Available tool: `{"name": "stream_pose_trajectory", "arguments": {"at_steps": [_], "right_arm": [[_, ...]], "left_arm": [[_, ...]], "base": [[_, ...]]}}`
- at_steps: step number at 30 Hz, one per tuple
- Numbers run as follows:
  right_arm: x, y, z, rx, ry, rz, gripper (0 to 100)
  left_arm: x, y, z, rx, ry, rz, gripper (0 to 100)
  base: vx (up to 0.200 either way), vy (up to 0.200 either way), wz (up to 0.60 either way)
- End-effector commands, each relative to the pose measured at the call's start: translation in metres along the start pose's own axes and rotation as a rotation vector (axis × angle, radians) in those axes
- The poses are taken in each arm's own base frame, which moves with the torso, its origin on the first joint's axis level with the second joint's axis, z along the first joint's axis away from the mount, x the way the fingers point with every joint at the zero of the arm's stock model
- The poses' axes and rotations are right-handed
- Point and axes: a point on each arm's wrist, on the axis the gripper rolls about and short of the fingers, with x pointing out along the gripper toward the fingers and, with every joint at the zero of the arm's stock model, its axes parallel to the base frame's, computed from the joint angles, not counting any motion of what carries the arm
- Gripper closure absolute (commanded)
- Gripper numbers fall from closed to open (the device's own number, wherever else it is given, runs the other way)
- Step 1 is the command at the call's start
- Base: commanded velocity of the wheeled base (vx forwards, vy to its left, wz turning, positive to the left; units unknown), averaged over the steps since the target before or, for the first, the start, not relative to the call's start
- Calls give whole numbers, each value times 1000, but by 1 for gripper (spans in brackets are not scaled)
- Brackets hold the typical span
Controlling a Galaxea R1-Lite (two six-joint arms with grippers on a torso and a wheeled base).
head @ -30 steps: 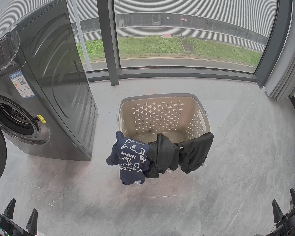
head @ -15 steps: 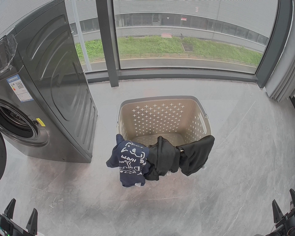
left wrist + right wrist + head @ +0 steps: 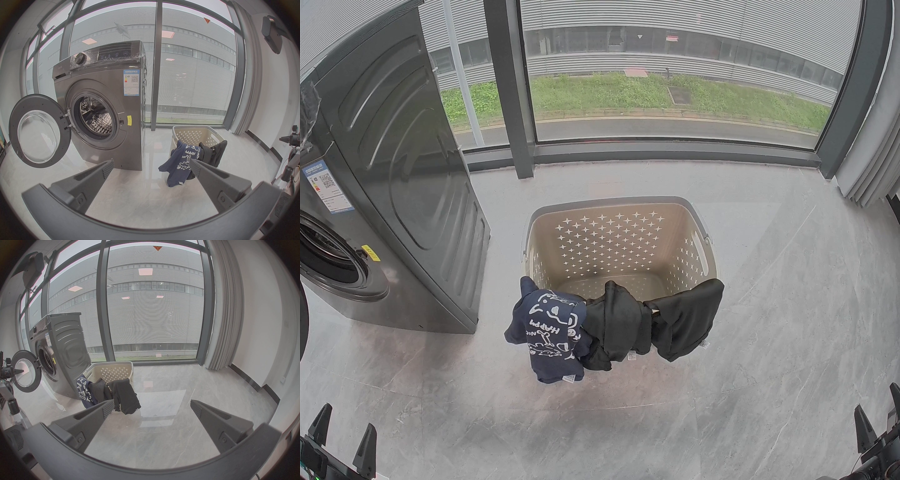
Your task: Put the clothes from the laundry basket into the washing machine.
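A beige laundry basket [image 3: 619,240] stands on the floor ahead. Over its near rim hang a navy printed shirt [image 3: 549,337] and two black garments [image 3: 619,325], [image 3: 684,319]. The grey washing machine [image 3: 394,181] stands at the left, its round door [image 3: 37,131] swung open and its drum [image 3: 95,115] showing. My left gripper [image 3: 342,432] is open, low at the near left, far from the clothes. My right gripper [image 3: 878,419] is open at the near right, nothing in it. The basket [image 3: 109,371] and shirt [image 3: 179,162] lie beyond both grippers.
A floor-to-ceiling window with dark frames [image 3: 512,94] runs behind the basket. Grey curtains [image 3: 875,156] hang at the far right. Bare grey tile floor [image 3: 612,425] stretches between me and the basket.
The whole head view has shifted: the basket and washing machine now sit a little lower and further left, so the camera moved. Both grippers stay put in the frame.
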Motion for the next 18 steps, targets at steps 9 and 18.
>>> {"name": "stream_pose_trajectory", "arguments": {"at_steps": [9,18], "right_arm": [[1,0,-4,13,2,-8,0],[21,1,23,8,206,73,0]], "left_arm": [[1,0,-5,1,10,0,0],[1,0,-4,1,7,0,0]], "base": [[67,0,0],[0,0,0]]}}
